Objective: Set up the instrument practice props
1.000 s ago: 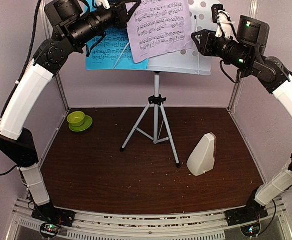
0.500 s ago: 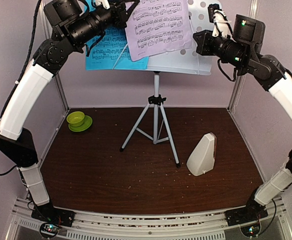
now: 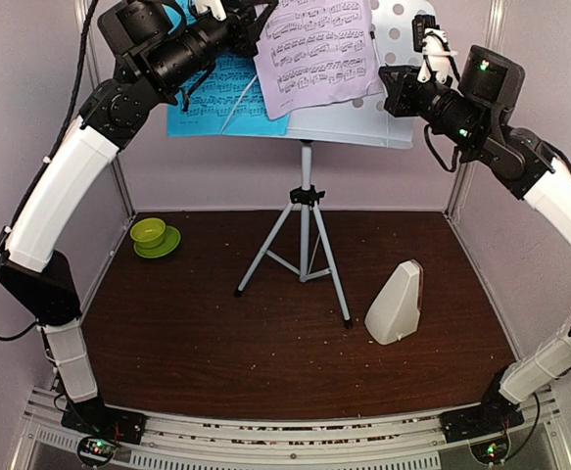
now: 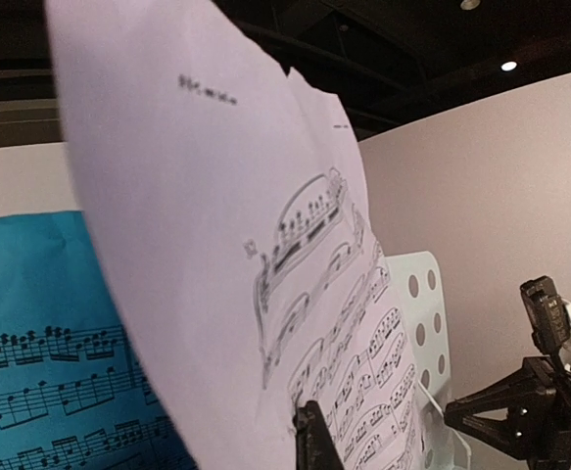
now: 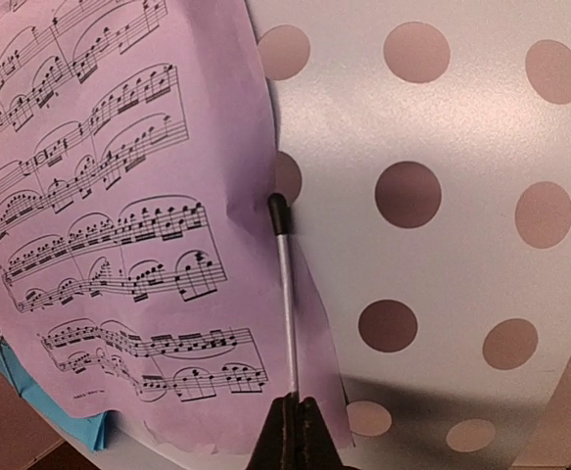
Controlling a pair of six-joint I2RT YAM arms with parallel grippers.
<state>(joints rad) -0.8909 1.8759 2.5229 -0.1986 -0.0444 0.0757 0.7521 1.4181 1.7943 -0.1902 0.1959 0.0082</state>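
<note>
**A:** What sits closest to the arm bases?

**B:** The small cream pyramid metronome (image 3: 395, 304). It is upright on the dark brown table (image 3: 187, 352), in front of and to the right of the white perforated metal music stand (image 3: 358, 122), near the right front foot of its silver tripod (image 3: 305, 250).

**A:** And beyond that?

**B:** A lime-green bowl (image 3: 149, 231) on its matching saucer (image 3: 167, 245), left of the tripod and a little behind it.

**A:** What's up on the stand?

**B:** A cyan sheet-music page (image 3: 212, 103) lies on the left part. A lilac sheet-music page (image 3: 319, 54) sits tilted over the middle and overlaps the cyan one's right edge. The right part of the stand is bare, with its holes showing.

**A:** And the grippers?

**B:** The left gripper (image 3: 248, 22) is at the lilac page's upper left edge. Its fingers are pinched on the curling paper, and only one dark finger shows in the wrist view. The right gripper (image 5: 290, 419) is at the page's right edge. Its fingers are pressed together around a thin silver rod with a black tip (image 5: 285, 284), which lies over that edge.
</note>
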